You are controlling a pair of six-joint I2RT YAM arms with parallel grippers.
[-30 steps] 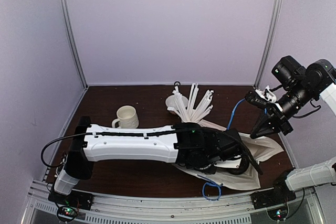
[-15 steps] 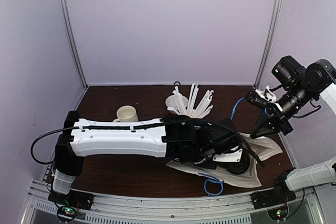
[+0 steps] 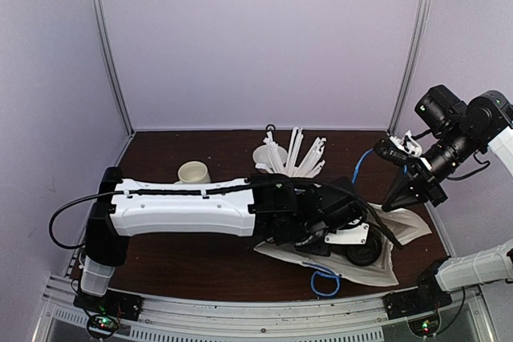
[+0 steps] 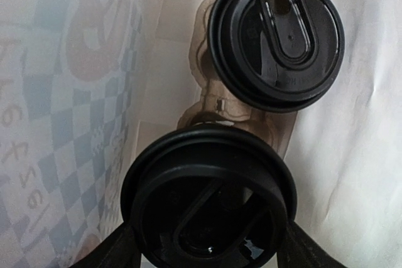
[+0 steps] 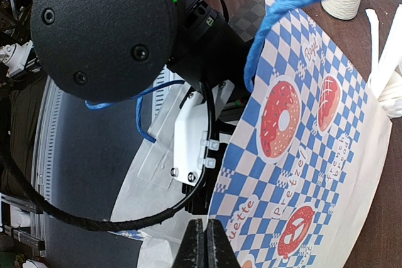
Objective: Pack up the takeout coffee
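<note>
Two black-lidded coffee cups show in the left wrist view, inside a paper bag [image 4: 367, 155]. The far cup [image 4: 276, 39] sits in a brown cardboard carrier [image 4: 204, 101]. The near cup [image 4: 210, 186] is held between the fingers of my left gripper [image 4: 209, 243], which is shut on it just above the carrier. In the top view my left gripper [image 3: 361, 250] reaches into the bag [image 3: 409, 226] lying at the right. My right gripper [image 3: 398, 202] is shut on the bag's upper edge and holds it up. It also shows in the right wrist view [image 5: 204, 240], beside the blue-checked bag [image 5: 301, 130].
A cream mug [image 3: 193, 171] stands behind the left arm. A white cup of stirrers [image 3: 268, 154] stands at the back middle. The bag's blue rope handles show at the front [image 3: 323, 282] and at the back right [image 3: 365, 162]. Pale lavender walls close the table on three sides.
My left arm has risen slightly, lifting the cup a little; it now hides more of the mug. My right gripper has stayed in place on the bag edge.
</note>
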